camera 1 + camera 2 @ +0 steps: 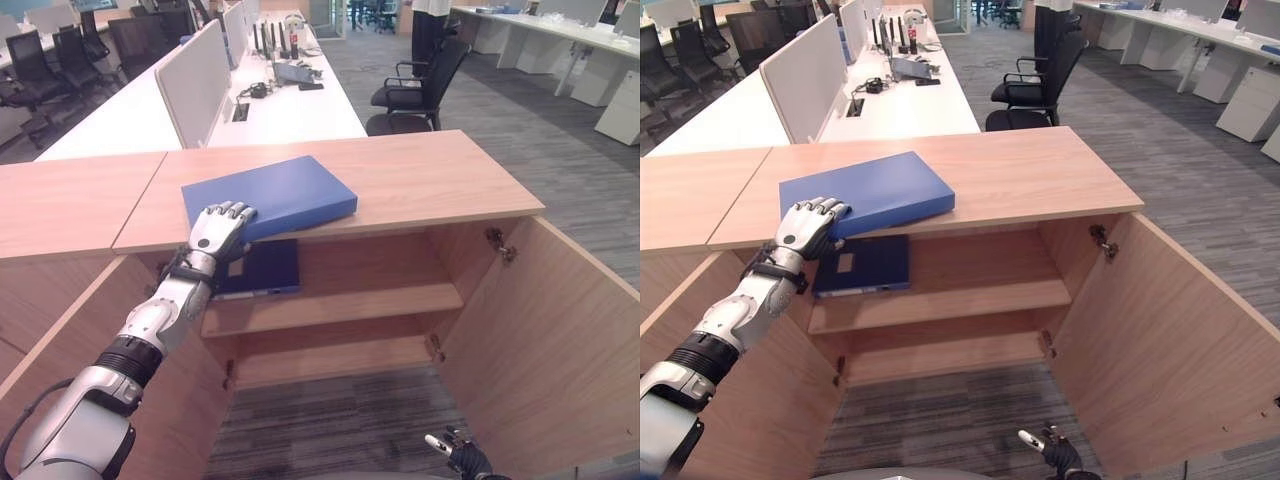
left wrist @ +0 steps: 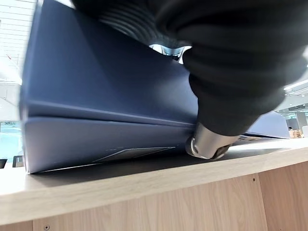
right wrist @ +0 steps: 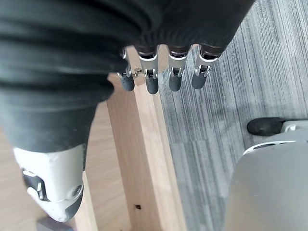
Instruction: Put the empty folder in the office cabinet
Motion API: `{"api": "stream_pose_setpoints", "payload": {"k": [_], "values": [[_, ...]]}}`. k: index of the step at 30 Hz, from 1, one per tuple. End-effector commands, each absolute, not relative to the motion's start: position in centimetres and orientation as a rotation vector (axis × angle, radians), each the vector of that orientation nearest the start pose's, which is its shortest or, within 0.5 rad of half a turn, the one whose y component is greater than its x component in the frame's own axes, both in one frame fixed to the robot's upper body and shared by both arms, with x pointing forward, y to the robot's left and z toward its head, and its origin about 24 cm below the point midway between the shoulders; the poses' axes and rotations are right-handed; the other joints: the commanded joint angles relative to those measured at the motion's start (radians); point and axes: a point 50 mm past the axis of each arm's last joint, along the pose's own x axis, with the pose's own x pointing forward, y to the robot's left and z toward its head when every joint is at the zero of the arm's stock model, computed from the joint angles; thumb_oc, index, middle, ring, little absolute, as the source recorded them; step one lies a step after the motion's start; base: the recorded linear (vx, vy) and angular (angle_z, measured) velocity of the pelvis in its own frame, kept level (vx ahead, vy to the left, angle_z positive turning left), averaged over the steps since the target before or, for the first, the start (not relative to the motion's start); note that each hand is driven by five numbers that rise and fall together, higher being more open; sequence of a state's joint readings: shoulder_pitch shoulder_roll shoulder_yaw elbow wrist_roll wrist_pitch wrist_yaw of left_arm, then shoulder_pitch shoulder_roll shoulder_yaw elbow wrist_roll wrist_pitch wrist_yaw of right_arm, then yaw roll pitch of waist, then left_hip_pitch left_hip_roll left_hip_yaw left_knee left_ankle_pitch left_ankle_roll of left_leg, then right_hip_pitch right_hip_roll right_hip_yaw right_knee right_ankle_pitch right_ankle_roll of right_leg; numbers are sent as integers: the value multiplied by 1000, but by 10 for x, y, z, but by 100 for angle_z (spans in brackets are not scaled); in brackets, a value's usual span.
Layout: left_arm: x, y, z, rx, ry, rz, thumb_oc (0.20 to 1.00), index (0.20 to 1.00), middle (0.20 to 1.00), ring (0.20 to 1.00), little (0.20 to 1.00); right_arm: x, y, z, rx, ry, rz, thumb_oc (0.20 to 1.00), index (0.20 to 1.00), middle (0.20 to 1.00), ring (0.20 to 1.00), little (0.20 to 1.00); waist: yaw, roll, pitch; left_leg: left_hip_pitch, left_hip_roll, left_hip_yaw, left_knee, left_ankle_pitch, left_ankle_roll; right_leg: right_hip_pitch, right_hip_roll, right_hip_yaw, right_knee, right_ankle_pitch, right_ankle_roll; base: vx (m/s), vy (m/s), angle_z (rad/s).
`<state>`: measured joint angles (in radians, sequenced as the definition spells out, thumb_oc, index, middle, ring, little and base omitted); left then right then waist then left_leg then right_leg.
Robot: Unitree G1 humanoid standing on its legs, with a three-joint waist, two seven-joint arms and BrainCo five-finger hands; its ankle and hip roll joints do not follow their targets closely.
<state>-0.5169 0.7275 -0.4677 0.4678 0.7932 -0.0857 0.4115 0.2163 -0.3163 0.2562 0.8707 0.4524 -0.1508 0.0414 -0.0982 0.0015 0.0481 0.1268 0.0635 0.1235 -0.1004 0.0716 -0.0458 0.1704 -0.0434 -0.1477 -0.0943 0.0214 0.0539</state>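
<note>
Nearest, at about five o'clock in the head views, the right hand hangs low over the carpet beside the open right door; its own wrist view shows its fingers hanging open and empty, with the door's edge just past them. Further in, the cabinet stands with both doors swung wide, so the opening step looks done. On the upper shelf, toward ten o'clock of the opening, a dark blue folder already lies flat. Above it, at about ten o'clock in the head views, the left hand is set on the near corner of the lighter blue folder, fingers laid over its top face and thumb against its near edge, as the left wrist view shows, so it seems to be taking hold. That folder lies on the cabinet top, its near edge just behind the front lip. By my judgement the task is at an early stage: the folder is not yet lifted, and it remains to draw it off the top, lower it and slide it onto a shelf. Beyond, at twelve o'clock, are white desks and a black office chair.
</note>
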Motion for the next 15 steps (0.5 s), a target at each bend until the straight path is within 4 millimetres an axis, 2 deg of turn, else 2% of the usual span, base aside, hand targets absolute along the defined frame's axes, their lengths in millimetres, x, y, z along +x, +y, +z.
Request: {"api": "stream_pose_setpoints", "payload": {"k": [1,8,10,11,14,15], "values": [[353,238,153,1581,-423,156,200,200,200,200,200,110,-234,-132,84,839,-156,1000,1000,1000,1000,1000,9,-35,51,114,29,-8,13,-132,-55,43,-58,29,10,-65,104,0,0,0],[352,236,171,1530,-492,207,200,200,200,200,200,113,-234,-131,106,827,-171,1000,1000,1000,1000,1000,15,-36,48,111,28,-13,13,-130,-55,46,-61,24,11,-65,103,0,0,0],[350,232,185,1487,-554,234,200,200,200,200,200,116,-233,-130,120,815,-175,1000,1000,1000,1000,1000,19,-36,46,109,29,-18,13,-130,-55,46,-63,21,11,-65,103,0,0,0],[349,232,185,1487,-553,234,200,200,200,200,200,117,-233,-130,120,815,-175,1000,1000,1000,1000,1000,19,-36,46,109,29,-18,13,-130,-54,46,-63,21,11,-65,103,-22,-1,3],[347,228,208,1415,-643,285,200,200,200,200,200,121,-231,-129,125,804,-172,1000,1000,1000,1000,1000,27,-33,45,105,28,-25,13,-127,-53,47,-65,15,12,-65,103,-17,1,2],[347,228,209,1415,-643,285,200,200,200,200,200,121,-231,-129,125,804,-171,1000,1000,1000,1000,1000,26,-33,45,105,27,-25,13,-127,-53,47,-65,15,12,-65,103,0,0,0]]}}
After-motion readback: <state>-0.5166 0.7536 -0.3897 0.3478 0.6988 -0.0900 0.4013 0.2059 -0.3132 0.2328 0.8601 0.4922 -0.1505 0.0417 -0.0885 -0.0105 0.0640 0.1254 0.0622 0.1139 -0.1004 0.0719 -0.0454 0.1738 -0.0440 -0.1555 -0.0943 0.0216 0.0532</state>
